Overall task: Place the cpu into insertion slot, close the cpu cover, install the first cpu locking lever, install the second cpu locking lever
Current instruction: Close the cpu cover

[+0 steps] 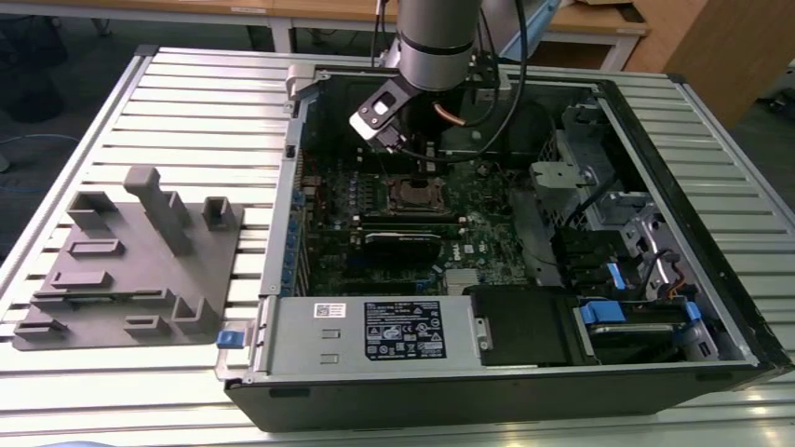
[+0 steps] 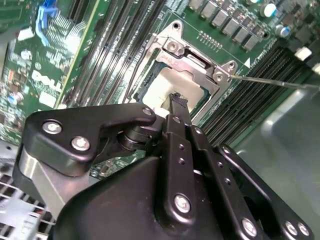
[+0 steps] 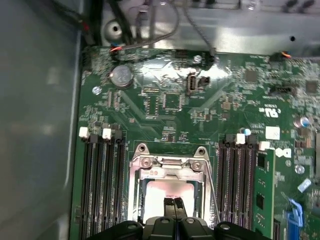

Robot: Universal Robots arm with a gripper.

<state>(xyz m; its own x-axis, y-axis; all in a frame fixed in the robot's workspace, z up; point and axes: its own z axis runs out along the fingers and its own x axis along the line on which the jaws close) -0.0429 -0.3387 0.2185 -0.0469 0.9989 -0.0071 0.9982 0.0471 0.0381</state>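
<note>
Your case point(image 1: 497, 402) lies open on a slatted metal table point(image 1: 186, 112), with its board point(image 3: 170, 100) facing up. On the exterior view's left, just beside the case, a grey moulded fixture point(image 1: 125, 261) sits on the slats. At the far side you see wooden desks point(image 1: 597, 19) and a dark floor. A silver box point(image 1: 360, 331) with labels fills the near end of the case, and drive bays with blue tabs point(image 1: 599, 312) take up the exterior view's right.

Your arm point(image 1: 435, 42) comes down from the far side into the case. The gripper point(image 3: 174, 204) hangs right over the slot point(image 1: 414, 196), in the far half of the board. In both wrist views the two black fingers point(image 2: 181, 130) are pressed together with only a hairline between them, and you have nothing in them. Their tips sit low over the cover's window; you cannot tell whether they touch what lies under them.

The cpu point(image 3: 157, 192) is in the slot, its pale top showing through the window. The cover point(image 3: 167, 172) looks laid down around it, the silver frame bordering the chip. Memory slots point(image 3: 102, 185) run along both sides. A thin lever point(image 2: 270, 81) reaches from the cover's corner out across one bank of those slots; you cannot tell whether it is latched. A coin cell point(image 3: 121, 76) sits elsewhere on the board, well apart from the slot.
</note>
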